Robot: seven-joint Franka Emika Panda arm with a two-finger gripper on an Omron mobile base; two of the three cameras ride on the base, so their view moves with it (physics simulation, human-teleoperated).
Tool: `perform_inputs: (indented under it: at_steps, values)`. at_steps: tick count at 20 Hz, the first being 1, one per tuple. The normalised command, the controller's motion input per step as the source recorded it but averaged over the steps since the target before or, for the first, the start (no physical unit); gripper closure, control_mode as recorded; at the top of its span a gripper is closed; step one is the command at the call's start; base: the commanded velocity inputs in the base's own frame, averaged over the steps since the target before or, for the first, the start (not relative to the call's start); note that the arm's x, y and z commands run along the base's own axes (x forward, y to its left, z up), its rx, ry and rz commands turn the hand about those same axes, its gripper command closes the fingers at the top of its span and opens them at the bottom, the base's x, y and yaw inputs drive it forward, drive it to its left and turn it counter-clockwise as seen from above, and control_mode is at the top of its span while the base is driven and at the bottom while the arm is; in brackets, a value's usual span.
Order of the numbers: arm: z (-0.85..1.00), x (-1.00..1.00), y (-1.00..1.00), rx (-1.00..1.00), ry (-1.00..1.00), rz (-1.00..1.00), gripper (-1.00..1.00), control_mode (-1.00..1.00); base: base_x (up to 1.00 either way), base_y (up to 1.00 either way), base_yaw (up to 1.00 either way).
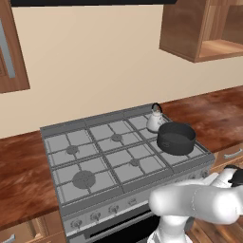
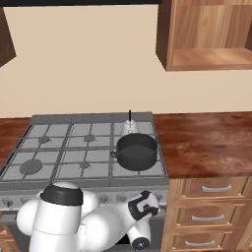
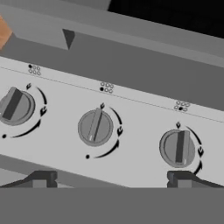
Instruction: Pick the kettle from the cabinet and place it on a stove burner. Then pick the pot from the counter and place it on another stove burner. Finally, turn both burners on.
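The pale kettle (image 1: 154, 121) (image 2: 130, 127) stands on the stove's back right burner. Directly in front of it, the dark pot (image 1: 176, 138) (image 2: 137, 151) sits on the front right burner. My arm (image 2: 98, 221) bends low in front of the stove. In the hand view my gripper (image 3: 111, 180) is open and empty, close to the stove's control panel (image 3: 131, 109), with the middle knob (image 3: 95, 127) beyond its fingertips (image 3: 41, 179). A left knob (image 3: 15, 106) is tilted and a right knob (image 3: 178, 148) is nearly upright. The wooden cabinet (image 1: 213, 47) (image 2: 206, 59) hangs open and bare.
Free burners (image 1: 116, 137) (image 2: 89, 138) lie to the left of the pot, with a larger ringed burner (image 1: 84, 179) at the front left. The reddish counter (image 1: 218, 118) (image 2: 206, 142) runs along both sides of the stove. Drawers (image 2: 211, 202) stand to my arm's right.
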Motion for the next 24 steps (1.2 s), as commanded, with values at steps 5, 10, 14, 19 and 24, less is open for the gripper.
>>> perform_inputs:
  at_steps: [5, 10, 14, 19, 24]
  values:
    - [-0.14, 0.13, -0.14, 0.0, 0.0, 0.0, -1.0, -1.0, 0.0, 0.0, 0.0]
    - [-0.14, 0.16, 0.0, 0.0, 0.0, 0.0, -1.0, -1.0, 0.0, 0.0, 0.0]
    - [-0.15, 0.16, 0.0, 0.0, 0.0, 0.0, -1.0, -1.0, 0.0, 0.0, 0.0]
    - [-0.14, 0.14, -0.02, 0.0, 0.0, 0.0, -1.0, -1.0, 0.0, 0.0, 0.0]
    - [-0.11, 0.13, -0.02, 0.0, 0.0, 0.0, -1.0, -1.0, 0.0, 0.0, 0.0]
